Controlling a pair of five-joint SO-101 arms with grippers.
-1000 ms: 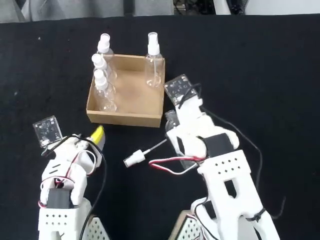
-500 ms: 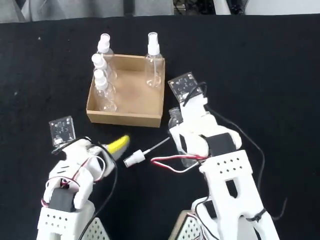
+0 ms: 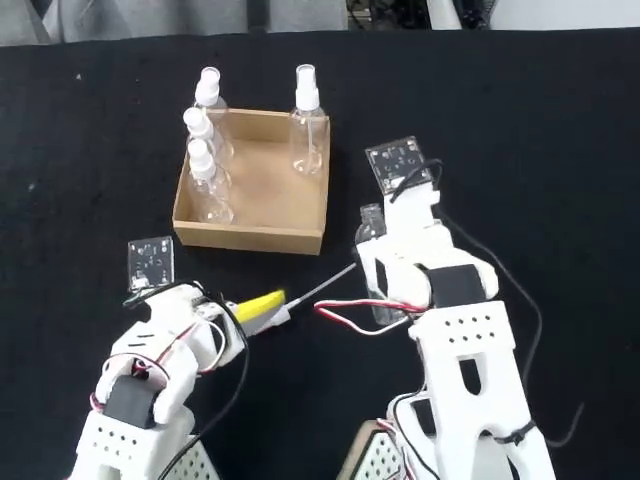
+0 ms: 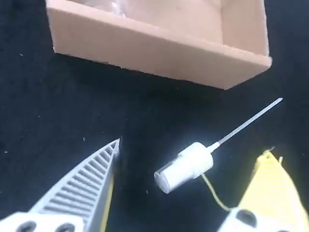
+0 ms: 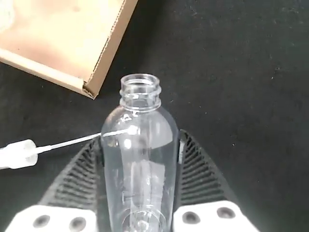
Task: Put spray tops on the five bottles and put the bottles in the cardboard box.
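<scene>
A loose white spray top (image 4: 186,166) with a long thin tube lies flat on the black table just in front of the cardboard box (image 4: 159,48). My left gripper (image 4: 190,149) is open, with one grey and one yellow finger (image 4: 270,183) on either side of the top (image 3: 270,318). My right gripper (image 5: 140,140) is shut on a clear bottle (image 5: 140,92) without a cap, held with its neck (image 3: 372,222) toward the box's near right corner. Inside the box (image 3: 250,238) stand several capped bottles (image 3: 205,175), most along its left wall.
The black table (image 3: 540,130) stretches wide to the right of the box and behind it. A red and white cable (image 3: 340,315) hangs from the right arm close to the spray top's tube. The box corner (image 5: 89,89) lies near the held bottle's neck.
My left gripper swung to the right and now stands open around the spray top. My right arm shifted the held bottle a little to the right.
</scene>
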